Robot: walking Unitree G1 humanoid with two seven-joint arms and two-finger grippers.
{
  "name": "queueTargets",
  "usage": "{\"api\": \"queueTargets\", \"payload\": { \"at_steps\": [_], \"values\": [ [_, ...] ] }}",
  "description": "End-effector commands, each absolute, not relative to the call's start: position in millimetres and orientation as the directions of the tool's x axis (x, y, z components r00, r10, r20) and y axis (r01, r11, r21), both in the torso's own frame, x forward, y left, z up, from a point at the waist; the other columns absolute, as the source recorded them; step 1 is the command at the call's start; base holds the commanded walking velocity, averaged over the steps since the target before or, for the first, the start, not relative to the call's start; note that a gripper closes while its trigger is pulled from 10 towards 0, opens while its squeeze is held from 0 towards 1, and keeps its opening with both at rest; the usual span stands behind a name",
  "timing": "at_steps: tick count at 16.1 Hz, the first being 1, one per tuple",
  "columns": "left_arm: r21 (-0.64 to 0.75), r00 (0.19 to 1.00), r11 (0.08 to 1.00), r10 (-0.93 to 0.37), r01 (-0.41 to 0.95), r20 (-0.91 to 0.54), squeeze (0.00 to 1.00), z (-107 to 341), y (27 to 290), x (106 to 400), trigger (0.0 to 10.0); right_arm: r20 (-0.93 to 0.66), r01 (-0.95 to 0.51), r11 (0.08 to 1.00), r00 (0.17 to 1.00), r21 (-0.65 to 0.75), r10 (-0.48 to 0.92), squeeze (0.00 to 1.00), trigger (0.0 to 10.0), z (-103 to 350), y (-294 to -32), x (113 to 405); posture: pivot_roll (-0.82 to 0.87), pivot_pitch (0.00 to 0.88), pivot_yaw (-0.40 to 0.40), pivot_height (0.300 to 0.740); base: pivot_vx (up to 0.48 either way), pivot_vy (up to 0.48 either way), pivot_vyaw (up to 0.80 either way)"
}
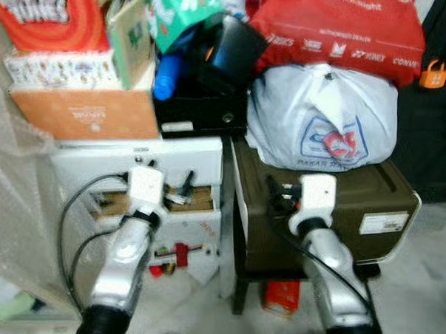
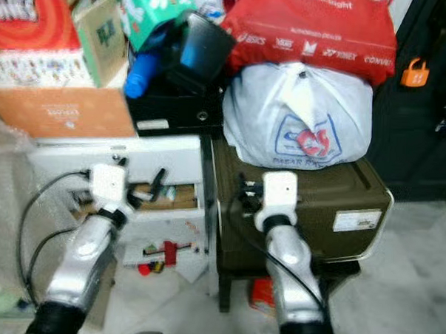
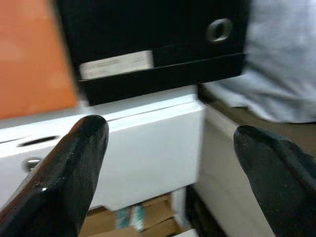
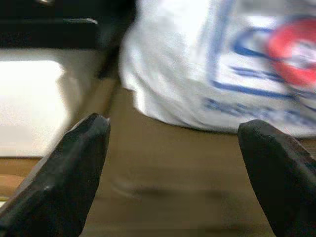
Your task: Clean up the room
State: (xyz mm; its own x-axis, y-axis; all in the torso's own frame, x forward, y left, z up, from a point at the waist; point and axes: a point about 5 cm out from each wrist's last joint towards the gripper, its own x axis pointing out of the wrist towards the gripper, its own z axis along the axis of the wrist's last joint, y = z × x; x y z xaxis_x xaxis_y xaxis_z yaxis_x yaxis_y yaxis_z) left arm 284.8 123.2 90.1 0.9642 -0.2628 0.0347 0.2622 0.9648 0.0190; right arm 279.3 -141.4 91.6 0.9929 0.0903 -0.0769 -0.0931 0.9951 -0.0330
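Now your right tool (image 1: 279, 195) was spread before the white plastic bag (image 1: 321, 116) on the brown box (image 1: 333, 198). Probably it was soft and light; take its knotted top. Your left tool (image 1: 183, 189) was spread too.

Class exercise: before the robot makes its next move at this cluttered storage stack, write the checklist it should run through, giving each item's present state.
1. Left gripper open, holding nothing: ok.
2. Right gripper open, holding nothing: ok.
3. White plastic bag with red and blue logo resting on the dark olive storage box: ok.
4. White drawer unit closed: not ok, a drawer stands open.
5. Stacked boxes on the orange cardboard box stable: cannot tell.
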Motion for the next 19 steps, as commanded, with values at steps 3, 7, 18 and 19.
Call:
{"api": "queueTargets", "payload": {
  "at_steps": [3, 7, 18, 19],
  "values": [
    [0.062, 0.969, 0.970, -0.239, 0.235, 0.064, 0.00, 95.5, 130.4, 284.7, 10.0, -0.057, -0.132, 0.990, 0.990, -0.054, 0.128, 0.00, 10.0, 95.6, -135.2, 279.4, 0.00, 0.000, 0.024, 0.740, 0.000, 0.000, 0.53],
    [0.090, 0.970, 0.971, -0.229, 0.222, 0.077, 0.00, 97.4, 130.4, 283.8, 10.0, -0.055, -0.130, 0.990, 0.990, -0.047, 0.128, 0.00, 10.0, 96.4, -136.7, 278.4, 0.00, 0.000, 0.022, 0.740, 0.000, 0.000, 0.80],
    [0.165, 0.996, 0.982, -0.094, 0.093, -0.002, 0.00, 90.3, 173.7, 219.2, 10.0, -0.104, -0.129, 0.987, 0.987, -0.097, 0.119, 0.00, 10.0, 98.8, -167.9, 225.7, 0.01, 0.000, 0.023, 0.740, 0.000, 0.000, 0.80],
    [0.159, 0.996, 0.983, -0.086, 0.087, -0.011, 0.00, 90.6, 174.7, 219.2, 10.0, -0.113, -0.125, 0.987, 0.987, -0.097, 0.114, 0.00, 10.0, 97.8, -169.5, 223.9, 0.01, 0.000, 0.026, 0.740, 0.000, 0.000, 0.80]
  ]
}}
